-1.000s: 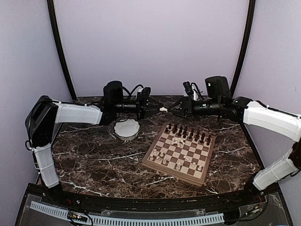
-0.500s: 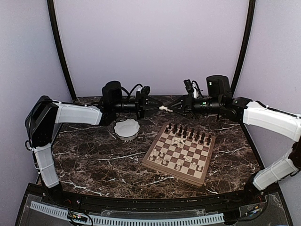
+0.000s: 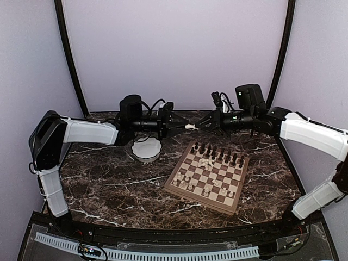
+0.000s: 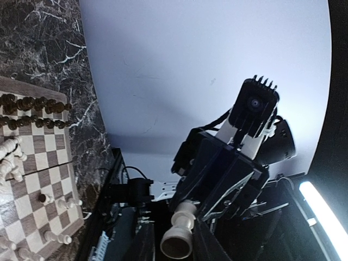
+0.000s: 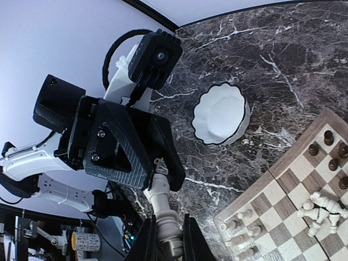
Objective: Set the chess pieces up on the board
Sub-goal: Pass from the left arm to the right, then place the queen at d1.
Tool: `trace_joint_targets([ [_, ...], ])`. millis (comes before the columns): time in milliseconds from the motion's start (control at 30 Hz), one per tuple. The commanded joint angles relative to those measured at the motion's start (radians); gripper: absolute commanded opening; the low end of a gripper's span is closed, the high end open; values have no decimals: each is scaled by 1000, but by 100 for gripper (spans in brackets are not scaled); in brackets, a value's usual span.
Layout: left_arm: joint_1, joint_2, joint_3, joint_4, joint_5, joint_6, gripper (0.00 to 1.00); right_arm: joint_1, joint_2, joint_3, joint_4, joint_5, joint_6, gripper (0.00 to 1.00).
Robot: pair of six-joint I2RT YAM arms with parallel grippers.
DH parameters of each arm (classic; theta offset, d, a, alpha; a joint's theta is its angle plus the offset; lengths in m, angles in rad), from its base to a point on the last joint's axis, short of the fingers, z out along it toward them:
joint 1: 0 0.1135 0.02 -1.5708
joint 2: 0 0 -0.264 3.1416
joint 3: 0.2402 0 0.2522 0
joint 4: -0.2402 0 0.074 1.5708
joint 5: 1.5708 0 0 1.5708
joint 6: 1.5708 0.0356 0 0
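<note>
A cream chess piece (image 3: 189,126) hangs in mid-air above the back of the table, between both grippers. My right gripper (image 5: 169,239) is shut on one end of that piece (image 5: 163,202). My left gripper (image 4: 175,242) stands round its other end (image 4: 179,239) with its jaws slightly apart, a gap showing on one side. The two meet tip to tip, left gripper (image 3: 181,126) and right gripper (image 3: 199,125). The board (image 3: 199,199) lies right of centre. Dark pieces (image 3: 217,152) line its far side, cream pieces (image 3: 201,187) its near side, and a few cream ones (image 3: 205,161) lie toppled mid-board.
A white scalloped bowl (image 3: 145,149) sits on the dark marble table below the left gripper, left of the board. From the right wrist the bowl (image 5: 220,117) looks empty. Black frame posts rise at the back corners.
My right gripper has shut on the cream piece. The left gripper's jaws have loosened a little. The piece has stayed where it was.
</note>
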Motion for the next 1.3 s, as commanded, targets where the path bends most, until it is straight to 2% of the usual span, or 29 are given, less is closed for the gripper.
trace_joint_targets([
  [0,14,-83,45,-332,-31,209,31,5,-5,114,-207,75,-119,4],
  [67,24,-107,103,-575,-107,429,35,9,-1,157,-333,116,-165,4],
  [133,33,-125,152,-783,-175,557,37,19,15,203,-464,148,-213,4],
  [267,52,-165,160,-983,-286,674,38,80,66,298,-696,260,-290,3],
  [500,65,-238,41,-1007,-339,671,38,197,211,450,-960,378,-372,1],
  [733,73,-254,26,-1021,-350,683,38,306,410,607,-1137,493,-447,0],
  [967,87,-264,24,-1048,-358,700,38,367,521,669,-1210,544,-503,0],
  [1267,98,-273,9,-1059,-356,704,38,396,563,639,-1194,546,-531,0],
])
